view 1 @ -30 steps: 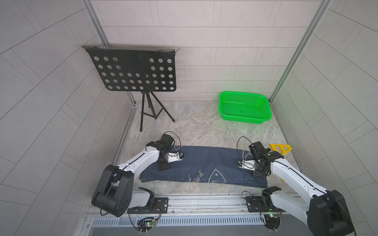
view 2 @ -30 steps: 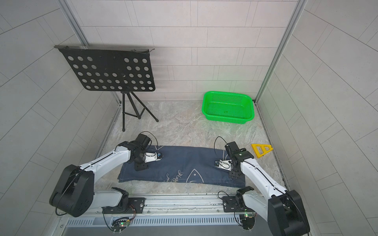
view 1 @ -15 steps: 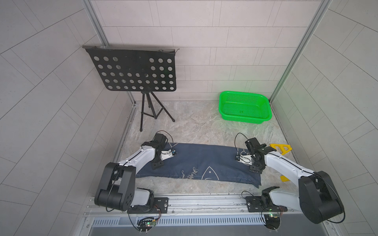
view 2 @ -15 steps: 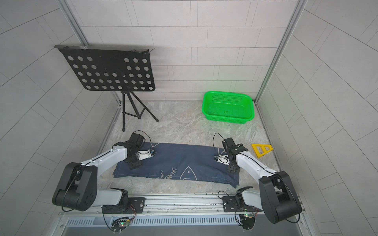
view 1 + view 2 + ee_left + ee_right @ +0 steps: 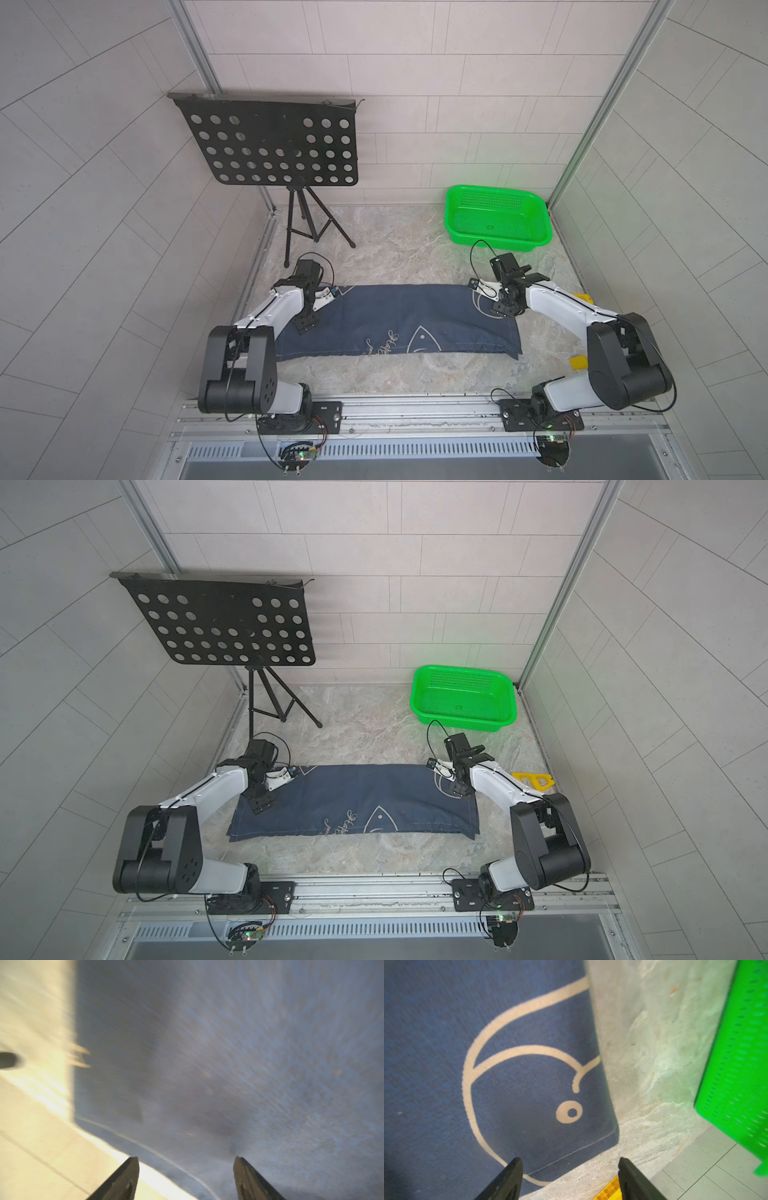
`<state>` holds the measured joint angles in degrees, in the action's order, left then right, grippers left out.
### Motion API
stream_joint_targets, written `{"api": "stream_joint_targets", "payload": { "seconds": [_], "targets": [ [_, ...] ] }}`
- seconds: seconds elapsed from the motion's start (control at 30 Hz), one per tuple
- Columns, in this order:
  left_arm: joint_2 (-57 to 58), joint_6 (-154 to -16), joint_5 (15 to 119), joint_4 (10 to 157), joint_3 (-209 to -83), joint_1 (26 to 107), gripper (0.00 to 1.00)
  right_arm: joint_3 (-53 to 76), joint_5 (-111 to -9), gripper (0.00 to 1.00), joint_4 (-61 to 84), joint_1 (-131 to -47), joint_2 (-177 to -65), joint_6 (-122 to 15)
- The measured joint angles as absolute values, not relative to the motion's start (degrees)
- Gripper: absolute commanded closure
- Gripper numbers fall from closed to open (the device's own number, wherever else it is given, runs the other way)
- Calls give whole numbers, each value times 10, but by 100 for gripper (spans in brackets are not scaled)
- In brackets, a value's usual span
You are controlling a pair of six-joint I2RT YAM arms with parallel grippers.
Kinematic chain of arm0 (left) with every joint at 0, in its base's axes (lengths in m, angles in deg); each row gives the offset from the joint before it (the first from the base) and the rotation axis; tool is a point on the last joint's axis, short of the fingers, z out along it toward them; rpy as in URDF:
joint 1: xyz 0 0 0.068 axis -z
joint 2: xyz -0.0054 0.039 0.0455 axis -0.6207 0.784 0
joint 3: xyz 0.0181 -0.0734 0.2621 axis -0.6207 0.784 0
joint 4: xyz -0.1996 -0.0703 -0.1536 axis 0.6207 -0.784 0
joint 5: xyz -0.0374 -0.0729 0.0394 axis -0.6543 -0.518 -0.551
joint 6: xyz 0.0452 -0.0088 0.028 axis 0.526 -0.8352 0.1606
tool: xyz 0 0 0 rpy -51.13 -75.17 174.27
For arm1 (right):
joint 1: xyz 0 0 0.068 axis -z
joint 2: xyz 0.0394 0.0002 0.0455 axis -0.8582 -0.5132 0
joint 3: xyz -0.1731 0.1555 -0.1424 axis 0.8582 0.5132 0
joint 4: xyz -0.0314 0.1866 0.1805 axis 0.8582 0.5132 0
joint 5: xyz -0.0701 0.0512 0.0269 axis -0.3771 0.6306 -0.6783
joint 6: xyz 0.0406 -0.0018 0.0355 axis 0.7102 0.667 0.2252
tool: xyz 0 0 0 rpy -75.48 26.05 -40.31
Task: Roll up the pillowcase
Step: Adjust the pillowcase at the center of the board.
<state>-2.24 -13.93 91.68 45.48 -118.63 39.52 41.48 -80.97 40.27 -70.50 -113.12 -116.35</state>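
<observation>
The pillowcase (image 5: 399,320) (image 5: 353,800), navy with pale fish outlines and script, lies as a long band across the marble table in both top views. My left gripper (image 5: 303,326) (image 5: 258,805) hovers over its left end, open, with blurred cloth and a stitched seam under the jaws in the left wrist view (image 5: 186,1159). My right gripper (image 5: 500,309) (image 5: 456,789) is over the right end, open and empty. In the right wrist view (image 5: 570,1160) it straddles the pillowcase (image 5: 519,1084) corner and bare table.
A green basket (image 5: 494,189) (image 5: 457,669) (image 5: 737,1043) stands at the back right. A black music stand (image 5: 270,141) on a tripod stands at the back left. A yellow triangle (image 5: 534,780) (image 5: 609,1191) lies right of the cloth, beside the right arm.
Both grippers have moved toward the cloth's far edge. The pillowcase has shifted slightly away from the front rail.
</observation>
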Motion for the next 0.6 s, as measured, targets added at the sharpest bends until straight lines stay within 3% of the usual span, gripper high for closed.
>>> {"api": "stream_joint_targets", "payload": {
  "seconds": [0.17, 0.3, 0.6],
  "targets": [
    [-76, -190, 840, 448, -1244, 407, 18, 414, -757, 19, 411, -610, -1026, -1033],
    [-116, -230, 762, 467, -1265, 468, 18, 405, -712, 21, 420, -588, -993, -882],
    [-132, -366, 623, 586, -1249, 644, 19, 405, -648, 34, 495, -549, -993, -550]
  ]
}}
